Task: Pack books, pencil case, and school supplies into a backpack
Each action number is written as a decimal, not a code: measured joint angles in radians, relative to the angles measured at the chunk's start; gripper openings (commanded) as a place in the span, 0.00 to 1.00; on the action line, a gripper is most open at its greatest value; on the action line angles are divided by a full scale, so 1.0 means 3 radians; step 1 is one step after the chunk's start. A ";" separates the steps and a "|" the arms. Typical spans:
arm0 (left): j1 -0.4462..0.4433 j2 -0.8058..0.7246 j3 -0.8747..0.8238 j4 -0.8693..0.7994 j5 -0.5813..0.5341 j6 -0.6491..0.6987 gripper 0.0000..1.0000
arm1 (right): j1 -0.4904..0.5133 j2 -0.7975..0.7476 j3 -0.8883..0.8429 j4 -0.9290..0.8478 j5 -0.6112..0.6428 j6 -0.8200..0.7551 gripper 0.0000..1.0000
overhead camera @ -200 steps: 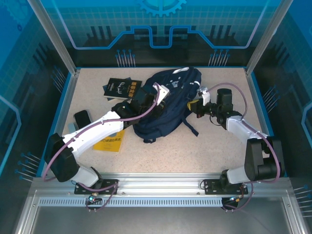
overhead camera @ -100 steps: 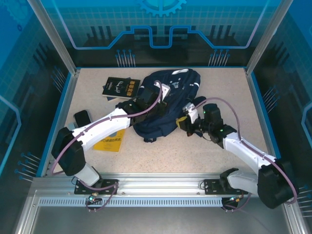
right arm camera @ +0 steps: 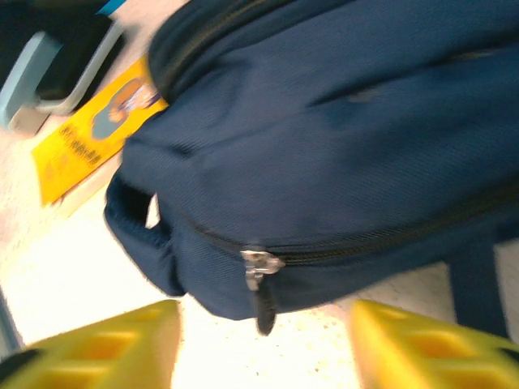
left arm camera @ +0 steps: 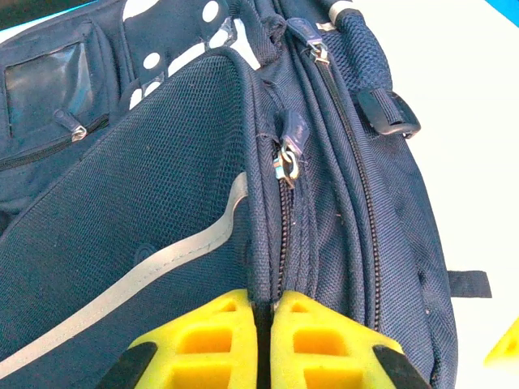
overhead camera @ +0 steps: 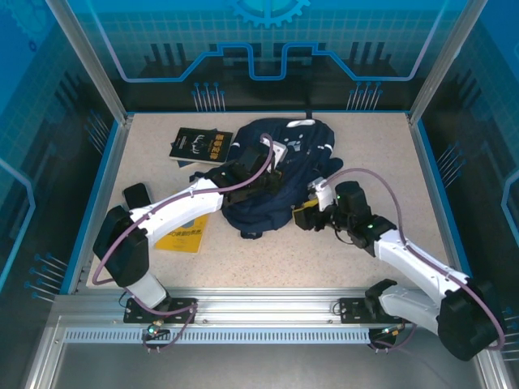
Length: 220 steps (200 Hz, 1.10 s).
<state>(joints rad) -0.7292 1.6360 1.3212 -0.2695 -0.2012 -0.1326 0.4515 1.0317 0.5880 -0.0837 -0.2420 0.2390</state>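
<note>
The backpack (left arm camera: 162, 243) is pinched at its seam by the closed left gripper (left arm camera: 263, 308). The zipper pull (right arm camera: 259, 275) is best centred inside the open, empty right gripper (right arm camera: 263, 340) before closing.

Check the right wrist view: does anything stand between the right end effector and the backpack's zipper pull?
Nothing visible does. The right end effector is open, its fingers either side of the zipper pull on the backpack, with bare table between them and it.
</note>
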 measured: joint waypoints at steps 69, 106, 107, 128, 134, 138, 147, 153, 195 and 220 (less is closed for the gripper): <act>0.0009 0.0000 -0.0080 0.0127 0.0141 0.0041 0.01 | -0.0640 0.0332 0.0898 -0.0889 -0.0238 0.1284 0.75; 0.0015 0.0000 -0.0184 0.0245 0.0233 0.0092 0.01 | -0.0657 0.0587 0.1063 -0.0875 -0.0609 0.2080 0.73; 0.0017 0.0000 -0.0186 0.0247 0.0234 0.0092 0.01 | -0.0657 0.0596 0.1063 -0.0870 -0.0622 0.2113 0.73; 0.0015 0.0000 -0.0219 0.0275 0.0270 0.0099 0.02 | -0.0654 0.0693 0.1080 -0.0802 -0.0726 0.2467 0.74; 0.0017 0.0000 -0.0223 0.0281 0.0277 0.0099 0.02 | -0.0654 0.0716 0.1083 -0.0791 -0.0741 0.2550 0.74; 0.0017 0.0000 -0.0224 0.0282 0.0284 0.0099 0.02 | -0.0654 0.0729 0.1086 -0.0787 -0.0749 0.2605 0.74; 0.0017 0.0000 -0.0225 0.0291 0.0289 0.0099 0.02 | -0.0649 0.0754 0.1088 -0.0771 -0.0767 0.2711 0.72; 0.0018 0.0000 -0.0225 0.0294 0.0289 0.0099 0.01 | -0.0641 0.0771 0.1088 -0.0760 -0.0773 0.2770 0.71; 0.0019 0.0000 -0.0225 0.0303 0.0289 0.0099 0.02 | -0.0585 0.0862 0.1080 -0.0730 -0.0791 0.2969 0.63; 0.0019 0.0000 -0.0225 0.0308 0.0289 0.0099 0.01 | -0.0546 0.0952 0.1076 -0.0722 -0.0797 0.2987 0.57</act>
<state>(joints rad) -0.7235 1.6360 1.2537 -0.1772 -0.1146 -0.1028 0.2878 1.3174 0.9108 -0.3004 -0.4812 1.1351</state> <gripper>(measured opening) 0.078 0.583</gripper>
